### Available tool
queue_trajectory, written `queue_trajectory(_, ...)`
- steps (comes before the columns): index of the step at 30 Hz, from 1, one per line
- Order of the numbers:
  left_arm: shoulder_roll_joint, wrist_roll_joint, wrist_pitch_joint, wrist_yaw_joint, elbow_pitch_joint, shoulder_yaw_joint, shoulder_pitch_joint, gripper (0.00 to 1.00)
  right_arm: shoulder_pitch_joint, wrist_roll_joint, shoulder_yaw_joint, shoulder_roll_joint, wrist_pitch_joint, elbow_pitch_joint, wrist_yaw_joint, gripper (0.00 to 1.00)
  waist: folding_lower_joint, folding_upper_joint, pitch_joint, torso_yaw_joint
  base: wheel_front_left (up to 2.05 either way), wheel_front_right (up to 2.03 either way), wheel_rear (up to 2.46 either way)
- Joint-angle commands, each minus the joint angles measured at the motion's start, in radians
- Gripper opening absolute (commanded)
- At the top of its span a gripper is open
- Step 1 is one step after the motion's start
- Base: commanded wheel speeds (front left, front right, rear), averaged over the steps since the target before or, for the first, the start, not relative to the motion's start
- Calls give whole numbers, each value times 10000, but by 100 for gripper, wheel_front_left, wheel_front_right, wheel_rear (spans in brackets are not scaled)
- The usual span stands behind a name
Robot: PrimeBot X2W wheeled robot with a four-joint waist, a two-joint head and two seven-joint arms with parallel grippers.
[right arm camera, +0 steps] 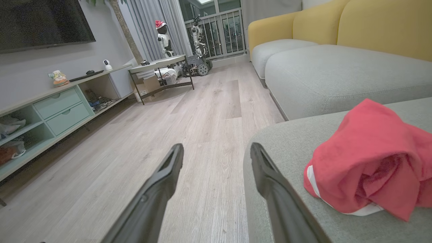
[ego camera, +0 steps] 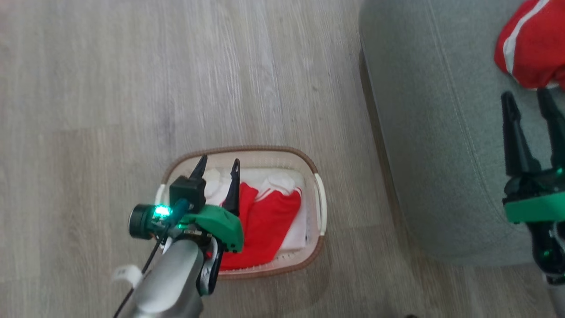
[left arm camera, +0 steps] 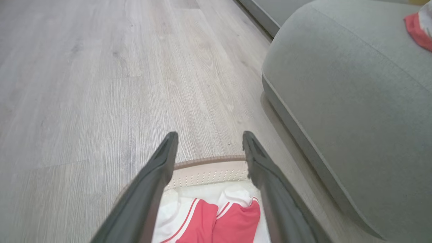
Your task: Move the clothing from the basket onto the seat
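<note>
The left gripper hangs open and empty over the basket, where a red-and-white garment lies inside. Beyond it to the right, the right gripper is spread wide, holding nothing, above the seat. It is just short of another red garment bunched on the cushion.

The cream basket, brown-rimmed, stands upright just beside the grey-green seat; crumpled red-and-white clothing lies inside it. Another red garment, bunched, rests on the seat.
</note>
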Motion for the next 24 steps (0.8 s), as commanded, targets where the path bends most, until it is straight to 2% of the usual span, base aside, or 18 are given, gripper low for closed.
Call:
queue_trajectory(1,0,-129,-97,41,58,135,-371,100,-207,84,134,-338,-91,-370,-2,100,-1,0,336,-176,0,0,0)
queue_trajectory(9,0,-1113,-97,82,2108,-656,-1589,100,-904,380,369,-556,-91,-595,-2,100,-1,0,1433,-584,0,0,0)
queue_trajectory(24,-1,-2789,134,503,5278,-1916,-3727,100,-2404,718,628,-798,-91,-1429,-2,100,-1,0,4063,-1325,0,0,0)
